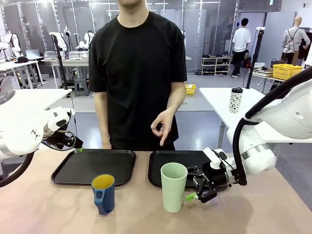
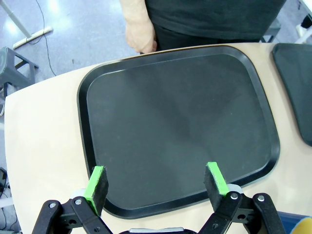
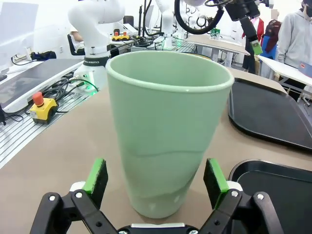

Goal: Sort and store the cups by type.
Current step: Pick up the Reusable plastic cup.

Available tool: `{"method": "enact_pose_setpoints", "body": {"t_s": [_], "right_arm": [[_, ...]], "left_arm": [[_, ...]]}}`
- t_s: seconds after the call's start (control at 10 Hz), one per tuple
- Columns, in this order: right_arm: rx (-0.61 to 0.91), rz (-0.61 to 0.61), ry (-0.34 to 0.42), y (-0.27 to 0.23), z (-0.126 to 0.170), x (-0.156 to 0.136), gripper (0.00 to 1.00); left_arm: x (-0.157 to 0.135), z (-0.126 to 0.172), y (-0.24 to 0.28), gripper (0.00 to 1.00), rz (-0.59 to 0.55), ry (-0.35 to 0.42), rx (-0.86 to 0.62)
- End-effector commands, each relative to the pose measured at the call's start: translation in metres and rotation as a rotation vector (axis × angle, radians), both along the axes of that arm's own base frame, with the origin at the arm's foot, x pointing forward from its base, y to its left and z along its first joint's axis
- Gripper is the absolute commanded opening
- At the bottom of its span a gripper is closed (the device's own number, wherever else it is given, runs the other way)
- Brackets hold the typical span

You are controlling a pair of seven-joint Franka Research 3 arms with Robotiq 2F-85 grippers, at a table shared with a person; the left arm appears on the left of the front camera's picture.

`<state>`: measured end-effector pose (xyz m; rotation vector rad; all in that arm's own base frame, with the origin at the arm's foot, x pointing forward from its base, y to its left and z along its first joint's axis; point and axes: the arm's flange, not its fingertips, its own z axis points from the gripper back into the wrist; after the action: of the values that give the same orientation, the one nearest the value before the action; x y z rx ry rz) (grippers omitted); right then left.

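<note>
A: Right gripper (image 3: 156, 179) state?
B: Jaws wide, empty. The green tumbler (image 3: 168, 131) stands upright just ahead of its pads, not yet between them.
A: Handling?
B: Looks like thin plastic: light, smooth, tapered, probably flexes near the rim. I'd grip mid-body with a modest squeeze. Too low could tip it.
A: Left gripper (image 2: 156, 183)?
B: Wide, empty, above the left tray (image 2: 170, 122). Blue mug (image 1: 103, 194) sits well apart from it and looks stiffer. Take the wall, not the handle.

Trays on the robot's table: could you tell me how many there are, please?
2. The left tray lies behind the mug; the right tray lies behind the tumbler.
</note>
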<state>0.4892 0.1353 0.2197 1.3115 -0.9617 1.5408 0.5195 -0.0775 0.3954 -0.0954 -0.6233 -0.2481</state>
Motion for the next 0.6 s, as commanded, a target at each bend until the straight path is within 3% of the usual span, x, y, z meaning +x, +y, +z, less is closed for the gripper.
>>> {"method": "enact_pose_setpoints", "body": {"t_s": [0.0, 0.5], "right_arm": [[0.022, 0.037, -0.017, 0.004, -0.009, 0.002, 1.00], [0.066, 0.083, -0.010, 0.017, -0.011, 0.006, 1.00]], "left_arm": [[0.000, 0.001, -0.001, 1.00, 0.005, -0.004, -0.001], [0.000, 0.001, -0.001, 1.00, 0.005, -0.004, -0.001]]}}
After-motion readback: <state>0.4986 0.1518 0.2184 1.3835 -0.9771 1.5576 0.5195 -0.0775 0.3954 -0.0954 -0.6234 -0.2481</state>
